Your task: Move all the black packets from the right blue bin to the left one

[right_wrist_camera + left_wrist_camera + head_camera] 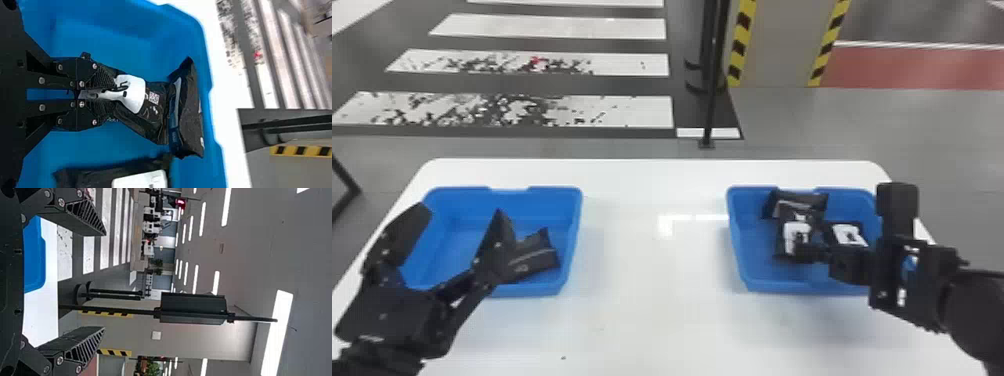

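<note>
right claw, black packet pinched between its fingertips

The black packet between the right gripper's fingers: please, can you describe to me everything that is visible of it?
The wrinkled black packet, seemingly soft plastic film, carries a white patch and a small square code. The right black gripper is shut on its end, at the patch. It is inside the right blue bin, its other end against another black packet.

The white table carries 2 blue bins: from its near edge's middle, the left bin sits at 10 o'clock, the right bin at 2, a dark speck at 9.
</note>
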Controlling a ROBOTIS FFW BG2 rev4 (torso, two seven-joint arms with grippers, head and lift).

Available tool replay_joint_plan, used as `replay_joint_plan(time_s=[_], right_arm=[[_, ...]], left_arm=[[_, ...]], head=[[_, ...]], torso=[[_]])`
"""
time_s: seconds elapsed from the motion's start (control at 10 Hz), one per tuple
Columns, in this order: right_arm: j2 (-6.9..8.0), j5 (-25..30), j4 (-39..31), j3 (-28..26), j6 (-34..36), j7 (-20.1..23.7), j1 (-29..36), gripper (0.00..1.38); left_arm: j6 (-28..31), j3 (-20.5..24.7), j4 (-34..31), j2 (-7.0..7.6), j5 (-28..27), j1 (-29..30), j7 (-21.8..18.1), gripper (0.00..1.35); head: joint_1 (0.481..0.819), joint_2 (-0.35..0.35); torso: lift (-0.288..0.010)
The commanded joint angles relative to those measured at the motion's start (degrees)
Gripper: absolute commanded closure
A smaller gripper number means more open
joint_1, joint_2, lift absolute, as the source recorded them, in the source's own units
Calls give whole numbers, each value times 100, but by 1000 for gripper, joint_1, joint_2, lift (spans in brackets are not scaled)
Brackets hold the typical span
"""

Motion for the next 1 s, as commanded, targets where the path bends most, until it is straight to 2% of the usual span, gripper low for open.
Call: replay_joint_plan(time_s=[0.0, 0.2, 0.4, 0.6, 0.7, 0.9], right_arm=[[9, -156, -93, -94, -707, 308, 140, 1079], [0, -476, -417, 44, -1748, 888, 280, 1079], [-123, -533, -613, 523, -2704, 1635, 84, 1079], [-229, -831, -642, 1026, -3000, 2241, -170, 1079], [-299, -910, -529, 1266, -3000, 2540, -366, 1081], [-343, -1596, 273, 1677, -2929, 3217, -648, 1081]], left_arm=[[-68, 11, 2, -13, 0, 0, 0, 193], [-461, 80, 58, -66, 0, 14, 0, 188], [-433, 57, 58, -83, 126, -14, 0, 194], [-419, -34, 58, -66, 126, -42, 0, 194], [-335, -103, 58, -39, 114, -56, 0, 194], [45, -194, 30, 22, 114, -155, -114, 194]], head=[[695, -24], [695, -6], [695, 56], [695, 114], [675, 156], [670, 208]], torso=[[-140], [-140], [-140], [-140], [-140], [-140]])
